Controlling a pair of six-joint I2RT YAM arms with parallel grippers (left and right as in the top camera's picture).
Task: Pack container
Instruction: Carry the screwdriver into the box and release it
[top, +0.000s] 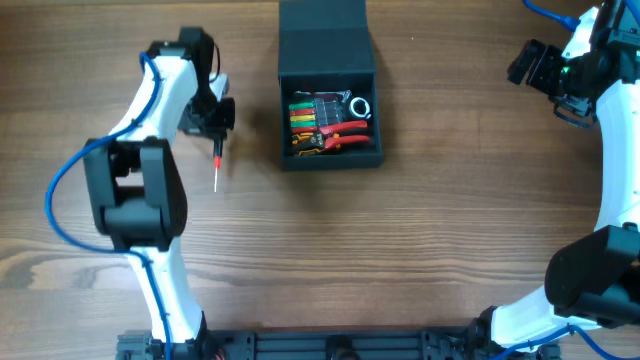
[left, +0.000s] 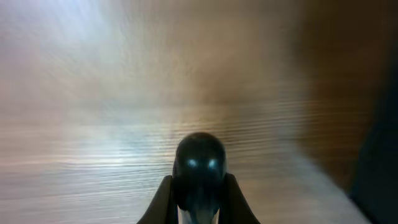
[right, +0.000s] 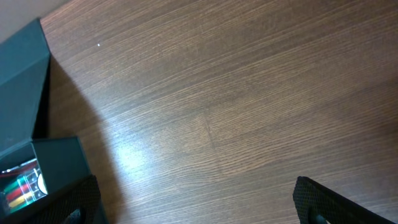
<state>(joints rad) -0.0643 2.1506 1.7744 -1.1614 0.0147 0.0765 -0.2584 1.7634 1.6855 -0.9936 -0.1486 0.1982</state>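
Dark teal-black matte square box (top: 330, 160) open near the middle of the far edge; a slim tool is held out to its left.

Its hinged flap lies back toward the far edge. Inside is a tight jumble, too small to sort: red-handled pliers (top: 345, 132), yellow, green and orange grips (top: 303, 115), and a pale ring (top: 359, 106). The left gripper (top: 213, 118) is clamped on a thin tool (top: 216, 165) with a red collar and pale shaft, pointing at the near edge. The left wrist view is badly blurred, showing only a glossy black rounded handle end (left: 199, 165) between the fingers (left: 163, 200). The right gripper (top: 540, 65) hangs by the far right corner. Its textured black fingers (right: 74, 199) are spread wide and cut off by the frame, with nothing between them. The brown wood-grain bench (top: 400, 250) lies bare from the box to the near edge.
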